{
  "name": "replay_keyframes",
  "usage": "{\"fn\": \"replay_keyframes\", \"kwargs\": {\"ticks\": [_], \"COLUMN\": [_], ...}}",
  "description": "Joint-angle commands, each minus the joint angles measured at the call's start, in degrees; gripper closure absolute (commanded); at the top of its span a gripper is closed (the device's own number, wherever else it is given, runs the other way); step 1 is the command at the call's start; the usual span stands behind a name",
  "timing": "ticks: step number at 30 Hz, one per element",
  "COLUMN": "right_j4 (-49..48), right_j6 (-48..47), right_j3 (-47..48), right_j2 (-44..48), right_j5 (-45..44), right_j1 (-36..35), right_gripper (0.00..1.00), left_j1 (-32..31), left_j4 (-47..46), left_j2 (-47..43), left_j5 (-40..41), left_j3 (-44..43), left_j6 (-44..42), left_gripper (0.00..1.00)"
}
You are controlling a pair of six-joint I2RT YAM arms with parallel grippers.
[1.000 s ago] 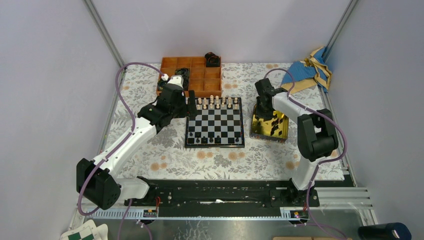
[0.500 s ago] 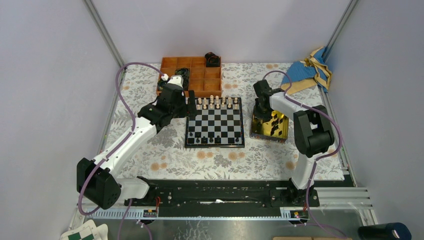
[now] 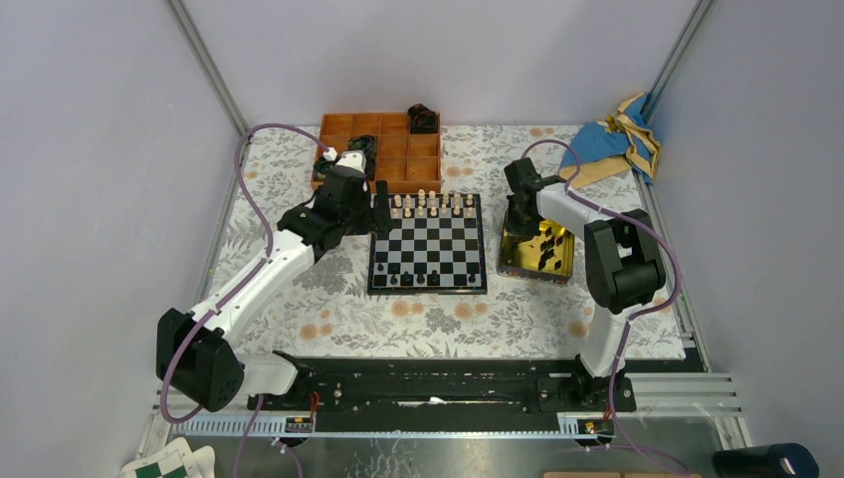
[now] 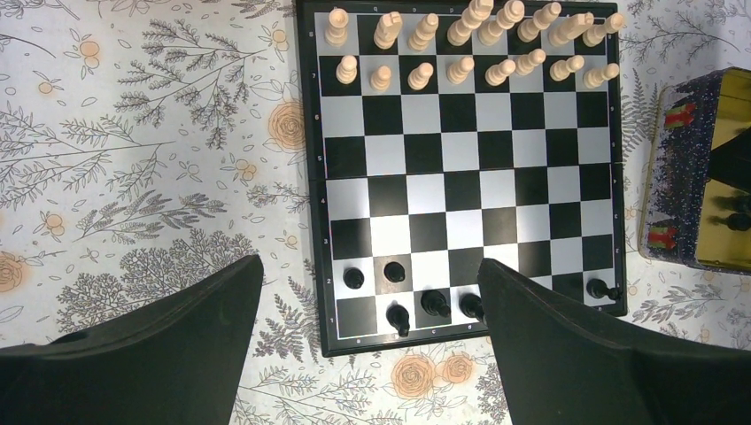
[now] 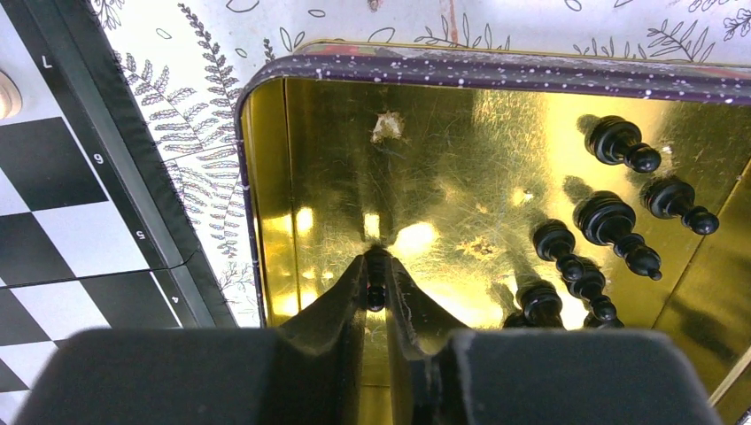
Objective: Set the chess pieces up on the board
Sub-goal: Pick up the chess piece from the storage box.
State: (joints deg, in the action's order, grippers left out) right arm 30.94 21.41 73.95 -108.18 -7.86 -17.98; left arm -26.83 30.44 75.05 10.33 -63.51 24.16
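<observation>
At least six black chess pieces [image 4: 395,271] stood on the near ranks of the board [image 4: 469,190]. The rest lay in a gold tin [image 5: 531,75] beside it, where the right pincer [image 5: 376,264] nipped one black piece [image 5: 376,290]. The left pincer [image 4: 369,266] hung wide open above.

Board [image 4: 310,159], black frame strip along its left edge, left wrist view: small pale rank numerals 8 down to 1, one beside each row. Right-edge strip in the right wrist view [image 5: 102,133]: numerals 6, 5 and 4 legible. Marks along the other frame strips too small to read.
</observation>
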Motion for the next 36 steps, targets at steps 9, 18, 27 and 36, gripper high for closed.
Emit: {"fn": "replay_keyframes", "kwargs": {"ticks": [9, 18, 27, 36], "right_j4": [0.15, 0.94, 1.18, 0.89], "right_j6": [-0.14, -0.40, -0.51, -0.23], "right_j3": [1.53, 2.32, 1.62, 0.25], "right_j2": [0.58, 0.71, 1.40, 2.11], "right_j5": [-0.06, -0.49, -0.27, 0.32], "right_j1": [0.22, 0.22, 0.14, -0.30], "right_gripper": [0.96, 0.76, 0.68, 0.69], "left_j1": [0.72, 0.73, 0.81, 0.80], "left_j4": [-2.21, -2.19, -2.19, -2.57], "left_j2": [0.53, 0.37, 0.32, 0.49], "left_j5": [-0.84, -0.97, -0.92, -1.28], "left_j3": [-0.70, -0.49, -0.21, 0.13], "left_j6": [-1.49, -1.49, -1.40, -1.22], "left_gripper": [0.01, 0.01, 0.01, 0.01]}}
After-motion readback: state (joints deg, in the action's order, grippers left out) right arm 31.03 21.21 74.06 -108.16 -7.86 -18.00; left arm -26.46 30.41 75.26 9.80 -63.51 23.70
